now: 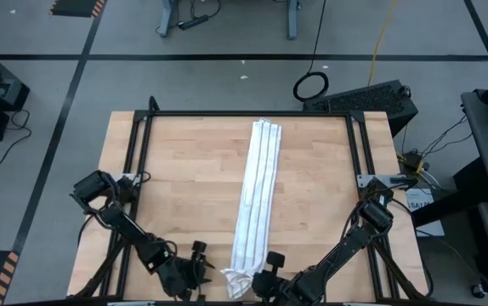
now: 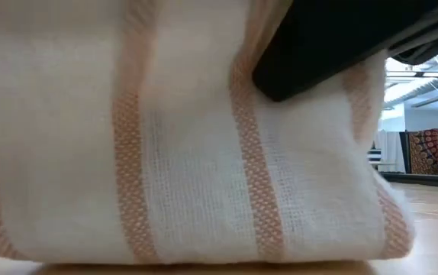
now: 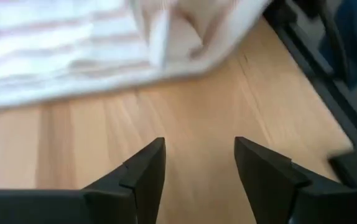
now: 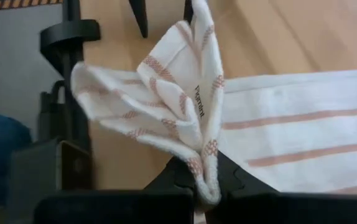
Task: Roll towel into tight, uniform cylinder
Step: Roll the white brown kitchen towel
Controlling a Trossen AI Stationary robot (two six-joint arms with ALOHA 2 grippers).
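**A:** Where is the towel?

**B:** The towel [image 1: 257, 200], white with thin stripes, lies folded into a long narrow strip down the middle of the wooden tabletop [image 1: 184, 170]. One end is near the far edge; the other end is bunched at the near edge, between the two arms.

**A:** Who has hold of it?

**B:** The right gripper [image 4: 204, 177]. In its wrist view its fingers are closed on a pinched corner of the cloth, and the folds fan upward from the grip. A small printed label shows on one fold.

**A:** And the left gripper?

**B:** The left gripper [image 3: 198, 168] sits just beside the bunched end, above bare wood. Its fingers stand apart with nothing between them, and the towel's edge lies ahead of them, not touching.

**A:** The low camera?

**B:** Cloth fills nearly all of it, with a dark arm part across the top.
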